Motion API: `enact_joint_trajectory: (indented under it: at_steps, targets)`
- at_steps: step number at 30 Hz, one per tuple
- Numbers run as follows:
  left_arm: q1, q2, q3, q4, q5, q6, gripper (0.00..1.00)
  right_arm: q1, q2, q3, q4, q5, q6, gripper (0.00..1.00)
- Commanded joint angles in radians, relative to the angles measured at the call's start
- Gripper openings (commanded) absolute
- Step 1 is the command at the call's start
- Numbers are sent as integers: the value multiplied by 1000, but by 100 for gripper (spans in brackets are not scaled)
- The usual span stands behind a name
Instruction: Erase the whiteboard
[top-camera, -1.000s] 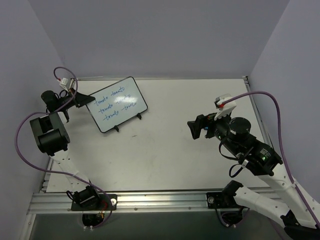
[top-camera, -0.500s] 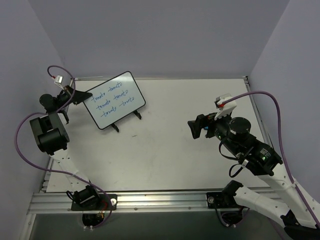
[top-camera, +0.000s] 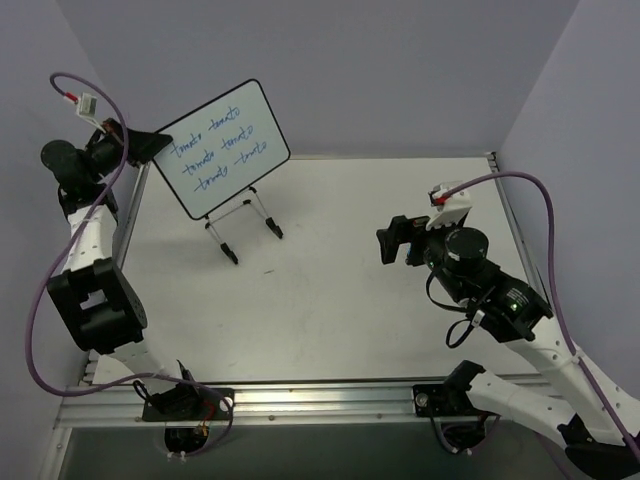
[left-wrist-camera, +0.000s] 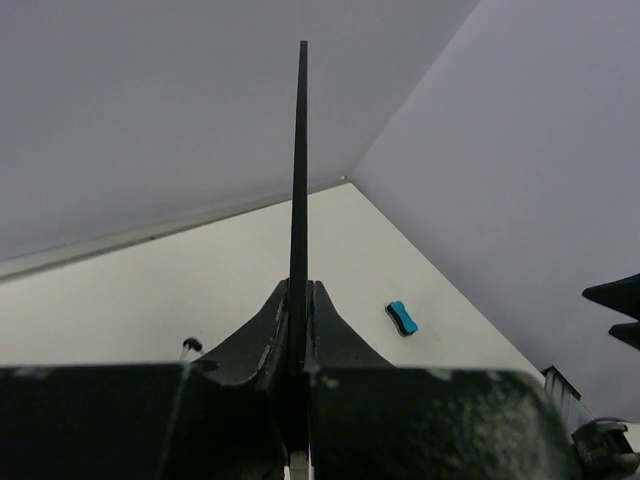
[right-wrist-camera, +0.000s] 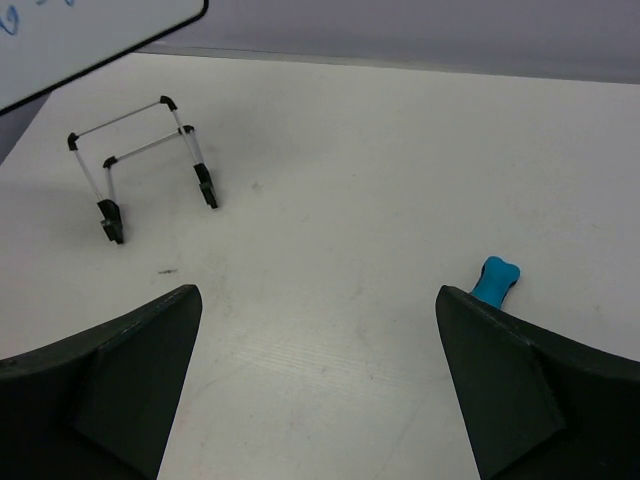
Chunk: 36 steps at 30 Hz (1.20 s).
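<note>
The whiteboard (top-camera: 222, 146) has a thin black frame and three lines of blue handwriting. It is lifted and tilted at the back left. Its wire stand (top-camera: 243, 222) stands apart below it, with black feet on the table. My left gripper (top-camera: 142, 146) is shut on the board's left edge. In the left wrist view the board (left-wrist-camera: 300, 170) shows edge-on between the closed fingers (left-wrist-camera: 335, 335). My right gripper (top-camera: 396, 243) is open and empty over the table's right half. Its view shows a board corner (right-wrist-camera: 80, 40), the stand (right-wrist-camera: 150, 165) and the blue eraser (right-wrist-camera: 495, 280).
The blue eraser (left-wrist-camera: 402, 318) lies on the white table, right of centre; the right gripper hides it in the top view. Purple-grey walls close in the back and both sides. A metal rail (top-camera: 300, 400) runs along the near edge by the arm bases.
My left arm has swung up and back, lifting the whiteboard from low on the table to a raised tilt, with its stand now showing below. My right gripper has barely moved.
</note>
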Motion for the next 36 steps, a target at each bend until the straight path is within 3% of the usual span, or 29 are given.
enact_joint_trajectory:
  at_steps: [1, 6, 9, 22, 28, 36]
  targets:
    - [-97, -141, 134, -496, -173, 289, 2, 6, 84, 7, 41, 122, 50, 100]
    - [-166, -241, 128, -657, -260, 170, 2, -53, 172, 70, 15, 185, 75, 100]
    - [-180, -316, 16, -652, -291, 85, 2, -218, 221, 98, 18, 31, 88, 100]
    - [-500, -629, -394, -859, -550, 240, 2, -563, 478, 164, 3, -140, 102, 93]
    - [-543, -804, -588, -851, -593, 281, 2, -603, 583, 145, 32, -199, 79, 89]
    - [-609, -907, -645, -928, -673, 390, 2, -603, 791, 178, -9, -195, 70, 77]
